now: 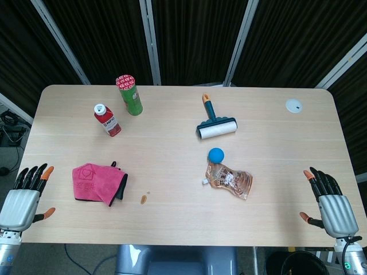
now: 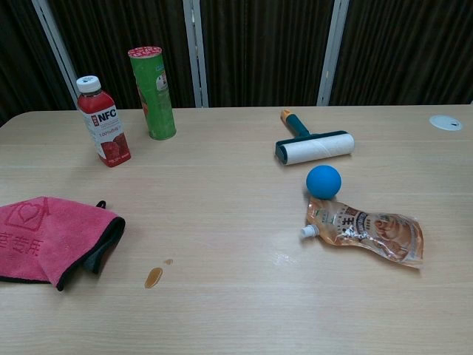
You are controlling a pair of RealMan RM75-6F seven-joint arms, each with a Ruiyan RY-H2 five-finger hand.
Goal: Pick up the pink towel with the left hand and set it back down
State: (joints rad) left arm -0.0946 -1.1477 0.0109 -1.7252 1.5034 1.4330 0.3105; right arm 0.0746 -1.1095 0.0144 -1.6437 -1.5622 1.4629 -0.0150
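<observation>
pink towel point(image 1: 96, 183) lay flat on the worktop point(image 1: 229, 223), near the left edge. the left robot hand point(image 1: 23, 199) sat just left of it, spread and holding nothing. the right robot hand point(image 1: 331, 206) was far off, spread too.

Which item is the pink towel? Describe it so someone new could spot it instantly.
Start at the wooden table and go to its near left part, just right of the left hand. The pink towel lies folded flat there, with a dark edge on its right side. It is the only cloth item; the red juice bottle behind it stands upright.
</observation>
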